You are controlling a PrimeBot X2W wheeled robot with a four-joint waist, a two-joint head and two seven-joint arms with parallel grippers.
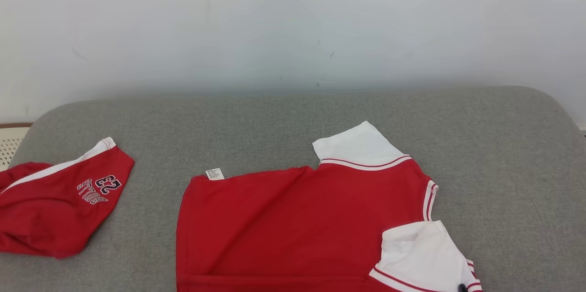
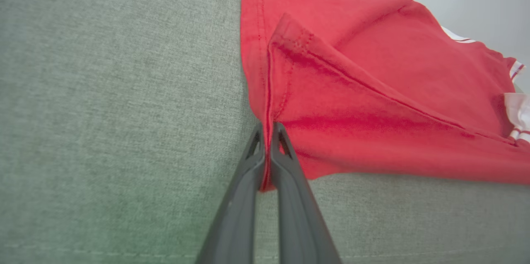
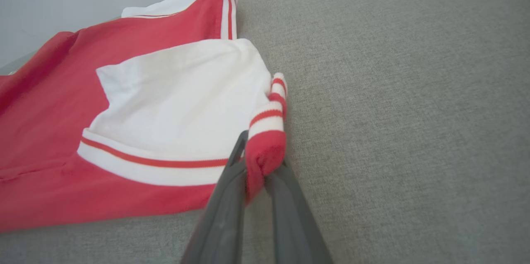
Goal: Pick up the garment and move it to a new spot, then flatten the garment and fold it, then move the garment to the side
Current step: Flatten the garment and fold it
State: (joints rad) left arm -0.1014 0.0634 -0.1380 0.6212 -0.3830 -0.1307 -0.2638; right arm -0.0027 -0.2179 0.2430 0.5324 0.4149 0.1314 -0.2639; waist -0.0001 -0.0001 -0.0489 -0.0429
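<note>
Red cotton shirt w/ white sleeves (image 1: 297, 228) lies mostly flat on grey woven cushion (image 1: 274, 122), at its near edge. L gripper (image 2: 268, 131) pinches the red hem; R gripper (image 3: 263, 158) pinches the striped rib trim. Prob. placed + flattened; fold barely begun, move aside not yet done.

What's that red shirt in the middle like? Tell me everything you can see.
The red shirt looks like soft knit with white short sleeves trimmed in red stripes and a small white label at one corner. It lies mostly flat on the grey upholstered surface, its near edge lifted into a fold. The left gripper is shut on a red hem corner; the right gripper is shut on its striped ribbed trim.
</note>
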